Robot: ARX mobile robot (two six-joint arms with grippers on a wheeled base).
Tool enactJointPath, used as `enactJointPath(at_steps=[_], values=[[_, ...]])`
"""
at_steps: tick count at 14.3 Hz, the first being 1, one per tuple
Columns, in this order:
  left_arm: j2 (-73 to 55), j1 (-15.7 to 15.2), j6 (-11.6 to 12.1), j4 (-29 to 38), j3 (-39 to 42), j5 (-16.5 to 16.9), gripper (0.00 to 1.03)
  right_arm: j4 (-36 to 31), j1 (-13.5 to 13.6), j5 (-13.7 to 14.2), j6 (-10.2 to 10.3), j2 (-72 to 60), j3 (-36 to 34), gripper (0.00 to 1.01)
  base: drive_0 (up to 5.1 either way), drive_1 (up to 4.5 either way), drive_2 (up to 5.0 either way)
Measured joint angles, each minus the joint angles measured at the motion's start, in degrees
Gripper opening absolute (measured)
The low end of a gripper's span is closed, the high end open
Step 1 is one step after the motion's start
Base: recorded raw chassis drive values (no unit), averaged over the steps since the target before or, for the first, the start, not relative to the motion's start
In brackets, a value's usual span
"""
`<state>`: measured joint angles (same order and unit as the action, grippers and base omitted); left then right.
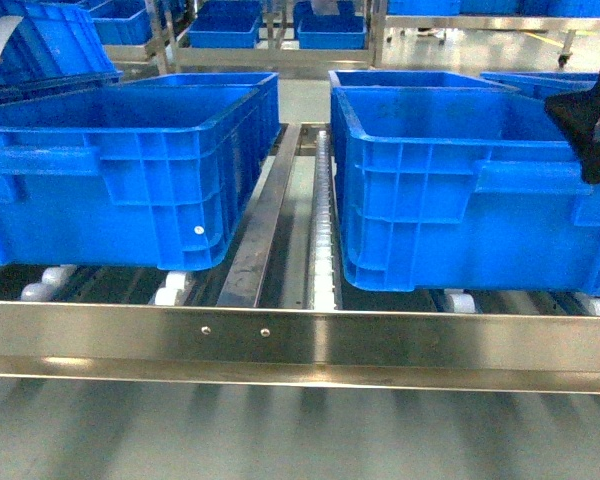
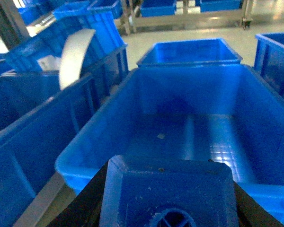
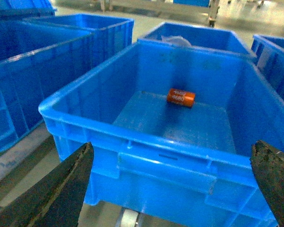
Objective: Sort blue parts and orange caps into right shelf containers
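Hiding between the left gripper's [image 2: 168, 198] jaws: blue part [image 2: 168, 189], cropped.

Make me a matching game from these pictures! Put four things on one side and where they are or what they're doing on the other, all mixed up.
Things:
1. orange cap
2. blue part
3. right gripper
4. white rollers

Places or states:
A. held in the left gripper
B. open, holding nothing
C. lying on the floor of a blue crate
D. in a row on the steel shelf, between two crates

Pairs: 1-C, 2-A, 3-B, 4-D
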<state>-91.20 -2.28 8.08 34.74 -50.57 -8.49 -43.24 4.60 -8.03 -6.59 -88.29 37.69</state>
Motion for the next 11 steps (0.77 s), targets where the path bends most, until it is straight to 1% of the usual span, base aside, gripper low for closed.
enactJointPath(at_steps=[1,2,3,4,5,6,7,8,9,10,11], values=[[-7.72,-0.39,0.11,-1.18,-8.41,1.95,0.44,-0.11,0.44,-0.17,0.48,2.78,-0.77,0.98,0.0,0.0,0.0],[-13.92,-0.81,0.17,-4.17,-16.72,3.45,0.44,-0.24,1.25,-0.11,0.92,3.67,-1.03,0.98,0.0,0.0,0.0],[-18.75,-0.92,1.46,-4.22,-23.45,2.93,0.56,0.35,2.19,0.2,1.49,3.67,-1.38,0.98,0.0,0.0,0.0],[-18.71,-0.92,1.7,-2.73,-23.76,3.19,0.7,0.42,2.62,0.31,2.1,3.67,-2.1,0.98,0.0,0.0,0.0],[-14.32,-0.52,2.27,0.83,-18.53,3.26,0.83,0.22,2.56,0.28,2.75,3.65,-2.14,0.98,0.0,0.0,0.0],[-8.15,0.15,1.2,5.75,-11.69,4.55,0.96,0.22,2.58,0.44,3.52,3.58,-2.54,0.98,0.0,0.0,0.0],[-0.39,0.87,-0.5,11.1,-3.3,5.68,0.98,-3.54,2.82,0.35,3.54,1.75,-4.09,0.98,0.0,0.0,0.0],[5.92,2.29,-4.09,9.66,4.72,7.78,0.86,-15.82,4.04,11.21,4.98,-2.54,-9.38,0.82,0.0,0.0,0.0],[6.95,2.54,-5.44,10.6,9.51,8.48,0.75,-21.38,3.85,14.4,5.33,-2.4,-14.43,0.72,0.0,0.0,0.0],[8.87,2.4,-6.82,12.17,17.53,8.46,0.57,-23.69,1.9,14.88,5.7,1.11,-18.53,0.54,0.0,0.0,0.0],[12.02,2.29,-7.28,13.86,21.55,8.37,0.44,-23.52,1.29,14.58,5.77,4.66,-21.09,0.41,0.0,0.0,0.0]])
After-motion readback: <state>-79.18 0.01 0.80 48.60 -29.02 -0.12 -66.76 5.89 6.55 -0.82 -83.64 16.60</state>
